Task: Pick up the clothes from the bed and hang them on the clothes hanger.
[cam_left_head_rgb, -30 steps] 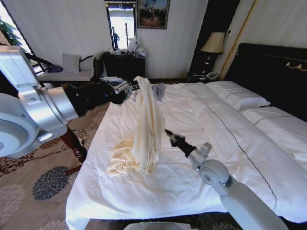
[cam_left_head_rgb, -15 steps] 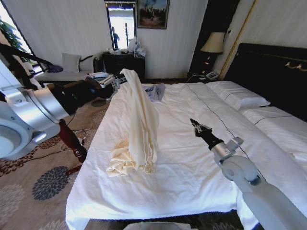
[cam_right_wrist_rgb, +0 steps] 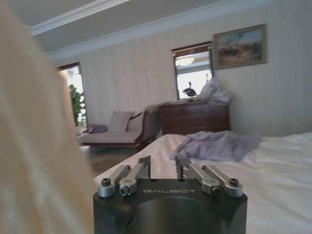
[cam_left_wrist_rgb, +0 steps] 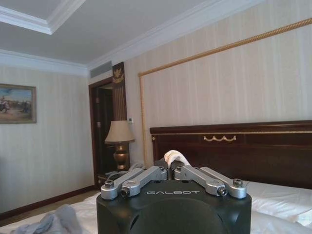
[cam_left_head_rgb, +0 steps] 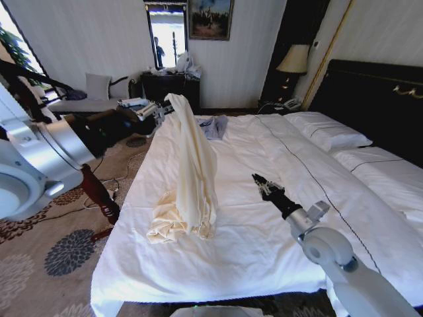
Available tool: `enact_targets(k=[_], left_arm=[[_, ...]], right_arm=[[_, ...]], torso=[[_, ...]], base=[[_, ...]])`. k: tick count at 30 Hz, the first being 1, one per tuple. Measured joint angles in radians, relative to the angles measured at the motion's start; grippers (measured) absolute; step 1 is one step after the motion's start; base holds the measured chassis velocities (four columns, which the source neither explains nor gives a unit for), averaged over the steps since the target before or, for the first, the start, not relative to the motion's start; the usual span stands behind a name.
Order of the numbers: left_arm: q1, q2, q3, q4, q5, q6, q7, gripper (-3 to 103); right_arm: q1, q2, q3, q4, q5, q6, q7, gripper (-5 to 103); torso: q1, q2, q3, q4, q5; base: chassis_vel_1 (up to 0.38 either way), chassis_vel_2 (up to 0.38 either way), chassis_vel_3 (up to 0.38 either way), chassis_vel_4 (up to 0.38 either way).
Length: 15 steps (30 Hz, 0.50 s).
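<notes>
Cream cloth hangs in a tall fold from the left gripper (cam_left_head_rgb: 160, 109), which is pinched shut on the top of the clothes (cam_left_head_rgb: 193, 168). In the left wrist view a small tuft of that fabric (cam_left_wrist_rgb: 176, 157) pokes up between the closed fingertips. Below the gripper the garment falls straight down to the bed (cam_left_head_rgb: 231, 244), where its lower part lies bunched in a heap on the white sheet, near the edge on the robot's left.

The right gripper (cam_left_head_rgb: 262, 185) hovers low over the sheet, beside the hanging fold and clear of it, on the side toward the pillows. Its fingers (cam_right_wrist_rgb: 143, 167) stand slightly apart with nothing between them. Beyond that gripper, farther up the bed, lies a small grey-blue garment (cam_right_wrist_rgb: 214, 145) on the sheet; the cream fabric (cam_right_wrist_rgb: 34, 146) rises close beside it in the right wrist view.
</notes>
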Motion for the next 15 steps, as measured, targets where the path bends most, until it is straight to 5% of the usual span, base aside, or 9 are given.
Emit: enact_targets(k=[7, 15], left_arm=[[0.011, 0.005, 0.005, 0.026, 0.019, 0.001, 0.000, 2], [0.046, -0.002, 0.037, 0.033, 0.066, 0.005, 0.000, 2]], right_arm=[[-0.148, 0.005, 0.002, 0.071, -0.111, 0.009, -0.026, 52], [-0.188, 0.016, -0.043, 0.198, -0.121, -0.035, -0.037, 79]], torso=[[0.000, 0.000, 0.000, 0.0001, 0.0005], [0.000, 0.000, 0.000, 0.0001, -0.0003]], base=[[0.000, 0.000, 0.000, 0.000], [0.000, 0.000, 0.000, 0.000]])
